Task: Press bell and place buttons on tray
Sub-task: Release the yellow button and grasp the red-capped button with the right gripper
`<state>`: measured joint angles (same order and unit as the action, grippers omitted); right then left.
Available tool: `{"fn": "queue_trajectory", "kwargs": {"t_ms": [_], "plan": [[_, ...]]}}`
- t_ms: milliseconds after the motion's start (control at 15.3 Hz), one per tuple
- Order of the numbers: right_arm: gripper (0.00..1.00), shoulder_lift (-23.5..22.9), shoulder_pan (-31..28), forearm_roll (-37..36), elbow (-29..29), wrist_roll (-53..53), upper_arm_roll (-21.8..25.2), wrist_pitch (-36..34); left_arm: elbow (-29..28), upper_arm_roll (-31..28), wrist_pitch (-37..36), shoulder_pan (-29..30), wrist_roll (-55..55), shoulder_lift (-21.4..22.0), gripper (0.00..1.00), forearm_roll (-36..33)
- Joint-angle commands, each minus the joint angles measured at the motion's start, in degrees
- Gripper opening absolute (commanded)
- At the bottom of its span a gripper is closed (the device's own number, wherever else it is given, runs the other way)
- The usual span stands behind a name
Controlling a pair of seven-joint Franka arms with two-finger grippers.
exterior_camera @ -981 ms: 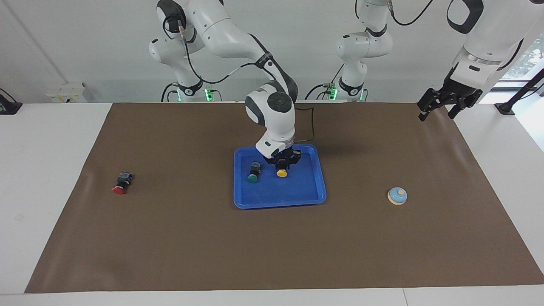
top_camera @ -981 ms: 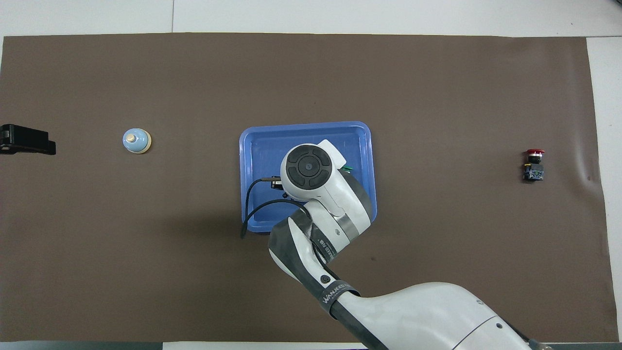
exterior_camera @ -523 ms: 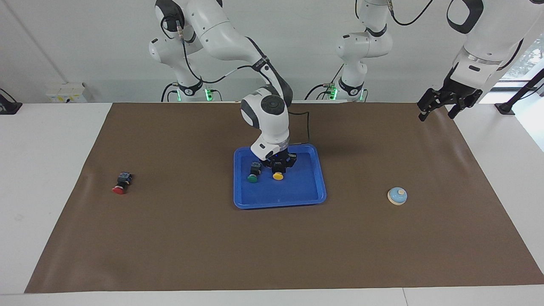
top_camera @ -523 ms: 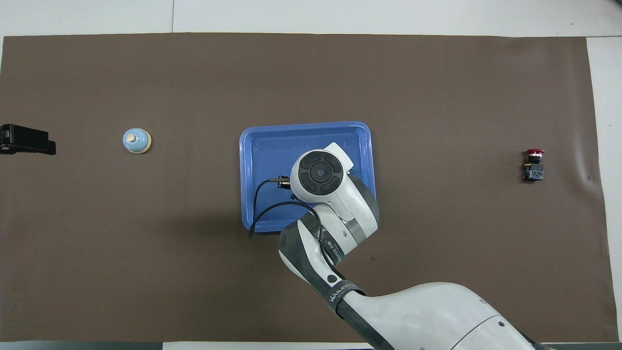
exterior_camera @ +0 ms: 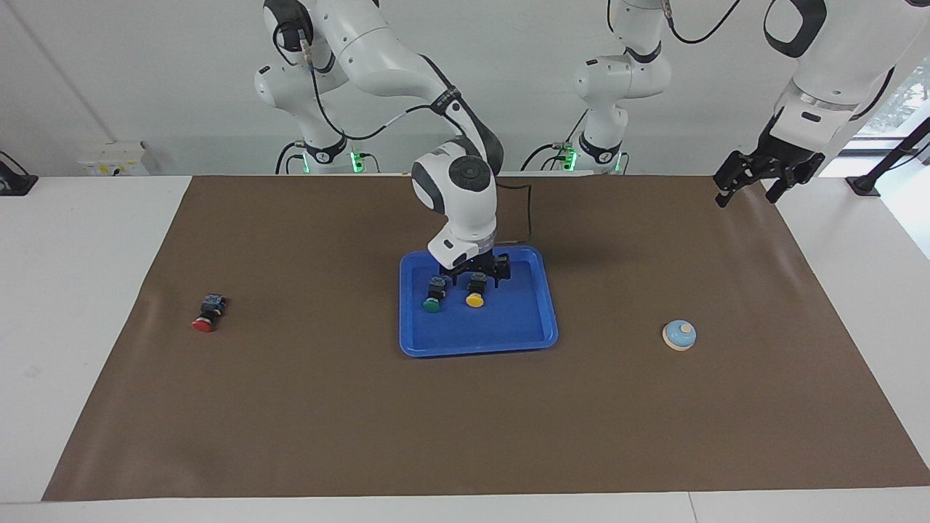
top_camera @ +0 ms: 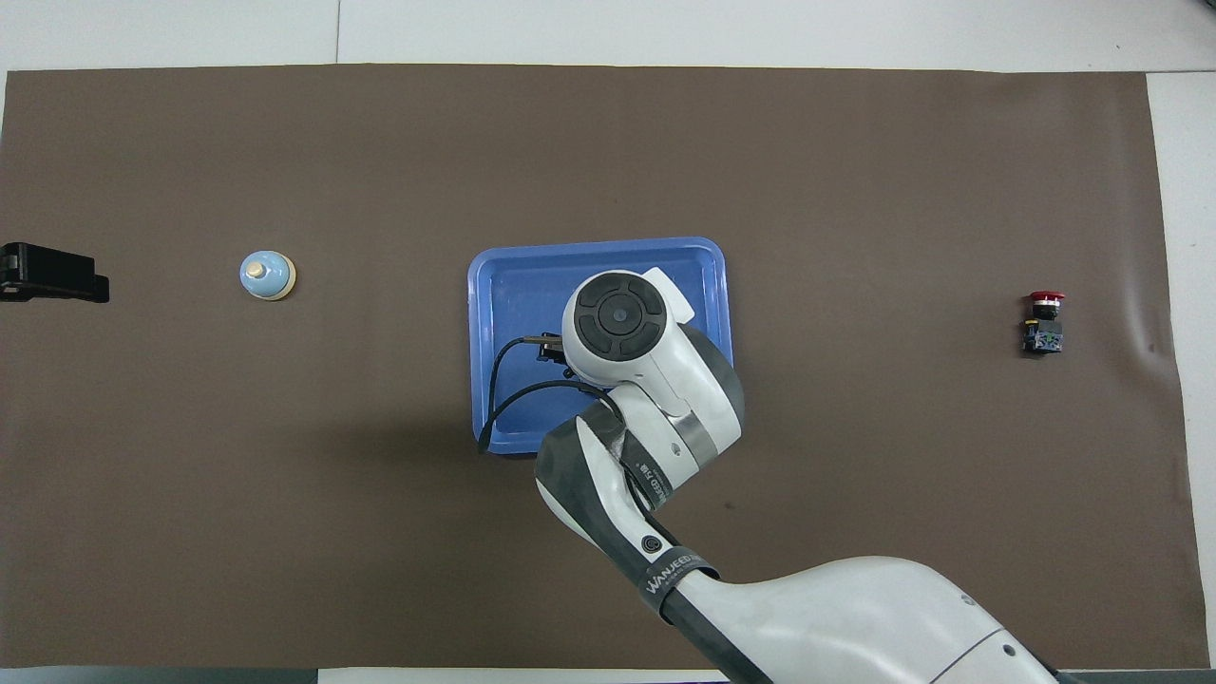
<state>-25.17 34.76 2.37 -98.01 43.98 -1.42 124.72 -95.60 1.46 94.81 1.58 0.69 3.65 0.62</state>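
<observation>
In the middle of the facing view lies the tray, and the right arm reaches down into its upper half from the upper left of the frame. Its wrist points almost straight down and its elbow is bent back toward its base. The left arm waits at the upper right corner of that frame, its left gripper spread wide, empty and raised over the mat's corner.

The right gripper hangs low over the tray with its jaws standing wide on either side of the yellow button, which lies on the tray floor. It grips nothing. The green button lies just beside the yellow one, also in the tray.

The red button is what the coming move likely turns on. It lies on the mat at mid-left of the facing view, well apart from the tray, at the right arm's end of the table. The right gripper is therefore much the nearer and would need to travel sideways, straight toward the frame's left. The button lies on its side with its long axis running roughly up and down the frame, red cap toward the bottom, so jaws closing across the frame's width would suit its body.

The bell stands at mid-right, nearer the left arm.
</observation>
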Motion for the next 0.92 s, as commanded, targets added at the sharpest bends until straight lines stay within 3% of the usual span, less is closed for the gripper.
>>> {"fn": "queue_trajectory", "kwargs": {"t_ms": [0, 196, 523, 850], "plan": [[1.00, 4.4, -5.6, 1.1, 2.4, 0.0, -0.2, -6.6, -0.5, -0.3, 0.1, -0.4, -0.2, 0.5, 1.00, -0.8], [1.00, 9.6, -13.6, 0.5, 2.2, -3.6, -0.2, -12.0, -0.5, -0.3, 0.0, -0.4, -0.2, 0.5, 1.00, -0.8], [1.00, 13.5, -28.8, 0.2, 1.7, -22.5, -0.1, -18.5, -0.5, -0.3, 0.1, -0.4, -0.2, 0.5, 1.00, -0.8], [1.00, 15.1, -41.2, -3.0, -3.7, -39.2, 0.0, -16.8, -0.5, -0.3, 0.1, -0.4, -0.2, 0.5, 1.00, -0.8]]}}
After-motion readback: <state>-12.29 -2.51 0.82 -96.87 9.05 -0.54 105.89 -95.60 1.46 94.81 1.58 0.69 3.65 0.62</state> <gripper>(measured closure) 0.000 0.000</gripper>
